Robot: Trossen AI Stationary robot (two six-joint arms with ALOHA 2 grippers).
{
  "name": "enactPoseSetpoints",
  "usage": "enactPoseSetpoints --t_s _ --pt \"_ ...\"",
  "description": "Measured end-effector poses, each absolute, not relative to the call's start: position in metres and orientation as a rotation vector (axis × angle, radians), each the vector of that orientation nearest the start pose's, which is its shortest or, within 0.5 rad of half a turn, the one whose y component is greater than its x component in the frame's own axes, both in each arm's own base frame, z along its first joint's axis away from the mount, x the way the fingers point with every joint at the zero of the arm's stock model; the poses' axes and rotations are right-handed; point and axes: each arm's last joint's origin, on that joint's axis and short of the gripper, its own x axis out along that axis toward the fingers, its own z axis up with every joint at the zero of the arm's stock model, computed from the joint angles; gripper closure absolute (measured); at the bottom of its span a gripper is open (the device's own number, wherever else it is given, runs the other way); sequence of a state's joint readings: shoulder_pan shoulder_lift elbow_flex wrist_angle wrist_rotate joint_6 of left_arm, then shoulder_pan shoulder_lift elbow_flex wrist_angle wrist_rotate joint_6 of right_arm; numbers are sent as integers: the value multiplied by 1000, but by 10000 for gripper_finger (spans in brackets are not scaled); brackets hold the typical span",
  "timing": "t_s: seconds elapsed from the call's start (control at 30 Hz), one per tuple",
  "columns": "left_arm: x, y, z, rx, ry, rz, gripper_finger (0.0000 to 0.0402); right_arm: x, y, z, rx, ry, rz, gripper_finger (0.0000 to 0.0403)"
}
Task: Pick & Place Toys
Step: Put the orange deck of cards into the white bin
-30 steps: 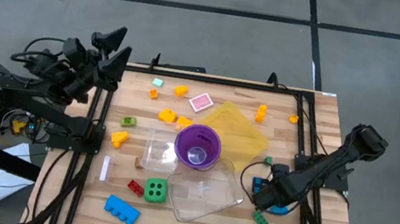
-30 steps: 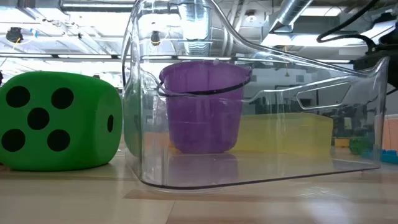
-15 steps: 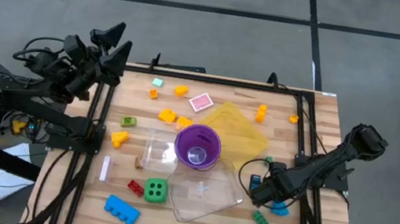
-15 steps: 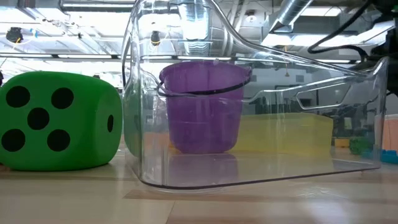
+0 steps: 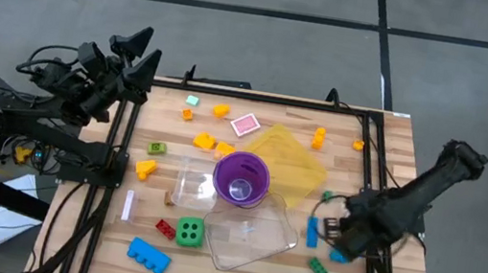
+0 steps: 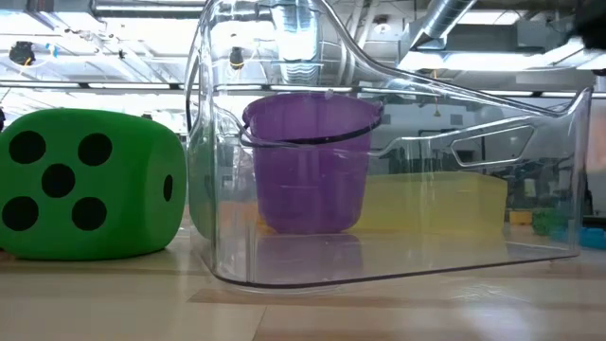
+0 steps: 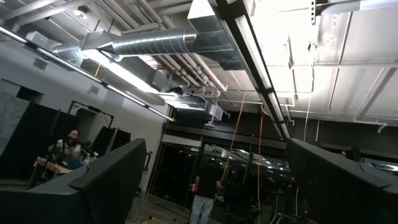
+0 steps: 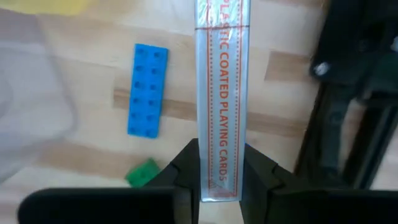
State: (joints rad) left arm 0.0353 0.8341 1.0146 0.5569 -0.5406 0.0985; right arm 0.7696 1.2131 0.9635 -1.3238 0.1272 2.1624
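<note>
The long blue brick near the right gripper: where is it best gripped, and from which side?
Pinch the blue brick across its two long sides at mid-length, coming straight down. It lies flat, studs up, and is narrow that way. The right gripper is shut on a card box, so probably set that down first.

A grey floor [image 5: 266, 53] fills the upper part of the high view, crossed by dark seam lines, with a wooden bench [image 5: 398, 140] at the centre framed by black rails. In the left wrist view, a dim hall shows silver ventilation ducts [image 7: 155, 43] running under the ceiling, a bright strip light [image 7: 258, 68] along the upper middle, and a person [image 7: 200, 198] standing at lower centre. The low view shows more ducts [image 6: 454, 24] at upper right behind the bench.
</note>
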Motion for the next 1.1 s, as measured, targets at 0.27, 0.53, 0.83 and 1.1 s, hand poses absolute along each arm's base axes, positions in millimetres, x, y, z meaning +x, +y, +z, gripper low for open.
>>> enactPoseSetpoints --t_s 0.27,0.53,0.83,1.1 --pt "150 22 454 -107 -564 653 22 101 99 311 932 978 -788 342" --pt "194 24 418 -200 -299 648 22 115 69 347 673 857 -625 342" --pt "274 20 363 -330 -66 419 22 161 38 378 458 760 -510 342" --pt "315 8 382 -161 -1 324 22 202 27 392 362 866 -390 342"
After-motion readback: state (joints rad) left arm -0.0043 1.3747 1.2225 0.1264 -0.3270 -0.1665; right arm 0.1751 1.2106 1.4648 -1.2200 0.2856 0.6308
